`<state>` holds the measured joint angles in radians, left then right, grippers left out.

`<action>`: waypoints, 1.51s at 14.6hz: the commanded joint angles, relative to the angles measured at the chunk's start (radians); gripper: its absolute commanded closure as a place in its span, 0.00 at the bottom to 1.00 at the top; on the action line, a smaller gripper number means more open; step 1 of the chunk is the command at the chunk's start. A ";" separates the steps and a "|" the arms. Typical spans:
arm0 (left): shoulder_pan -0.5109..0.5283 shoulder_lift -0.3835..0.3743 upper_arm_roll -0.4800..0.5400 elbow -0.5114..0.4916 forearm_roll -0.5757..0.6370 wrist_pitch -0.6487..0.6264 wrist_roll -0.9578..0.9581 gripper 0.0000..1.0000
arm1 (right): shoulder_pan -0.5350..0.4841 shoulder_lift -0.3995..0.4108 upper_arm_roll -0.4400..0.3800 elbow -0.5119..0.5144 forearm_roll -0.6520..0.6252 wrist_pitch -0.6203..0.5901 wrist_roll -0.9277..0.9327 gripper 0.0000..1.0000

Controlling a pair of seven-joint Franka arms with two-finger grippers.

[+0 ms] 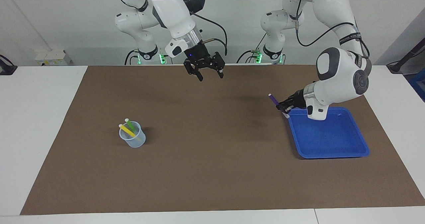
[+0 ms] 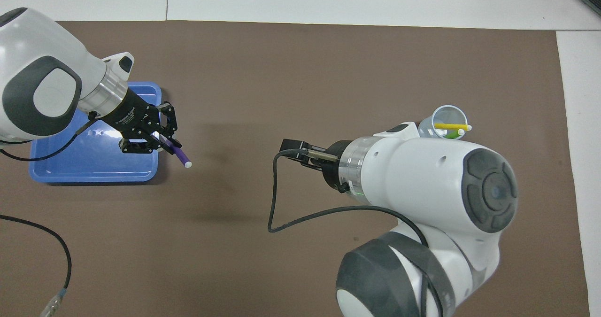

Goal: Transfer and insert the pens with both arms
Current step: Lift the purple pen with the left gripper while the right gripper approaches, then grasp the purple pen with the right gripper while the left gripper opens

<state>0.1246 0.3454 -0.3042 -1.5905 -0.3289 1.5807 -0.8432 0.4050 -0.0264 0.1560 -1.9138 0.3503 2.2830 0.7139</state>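
A blue tray (image 1: 332, 144) sits on the brown mat (image 1: 212, 171) at the left arm's end of the bench (image 1: 33, 117), its floor bare of pens. Over the tray corner nearest the robots and the mat's middle, the left claw (image 1: 285, 107) is clamped shut on the purple pen (image 1: 274, 100), which is tilted, its pale tip pointing up and toward the middle of the bench. The right claw (image 1: 210, 74) hangs high over the middle of the mat, fingers spread wide and holding nothing; the right arm is moving. Toward the right arm's end, farther from the robots, a clear cup (image 1: 132, 139) holds the yellow pen (image 1: 126, 130) and the green pen (image 1: 130, 124), both leaning with their pale ends above the rim.

With two pens in the cup and the third lifted from the tray, the step in hand looks like the transfer of the last pen. The next move likely calls for the left arm to carry the purple pen toward the middle of the bench and present its free end, so the right claw can close on it without knocking it askew. Only then should the left claw release. The cup stands well apart from both claws.
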 commanded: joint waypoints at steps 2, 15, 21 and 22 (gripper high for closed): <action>-0.045 -0.029 0.014 -0.026 -0.091 -0.008 -0.115 1.00 | 0.023 0.033 -0.003 -0.002 0.021 0.067 0.015 0.00; -0.140 -0.031 0.014 -0.028 -0.344 0.082 -0.404 1.00 | 0.092 0.123 -0.003 0.019 0.021 0.214 0.062 0.09; -0.168 -0.029 0.013 -0.026 -0.420 0.125 -0.470 1.00 | 0.092 0.123 -0.003 0.021 0.021 0.213 0.053 0.25; -0.169 -0.029 0.013 -0.026 -0.430 0.125 -0.471 1.00 | 0.089 0.126 -0.003 0.021 0.021 0.216 0.044 0.27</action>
<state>-0.0313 0.3430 -0.3052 -1.5912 -0.7306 1.6873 -1.2958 0.4924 0.0863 0.1558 -1.9079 0.3512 2.4865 0.7656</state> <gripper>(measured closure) 0.833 0.220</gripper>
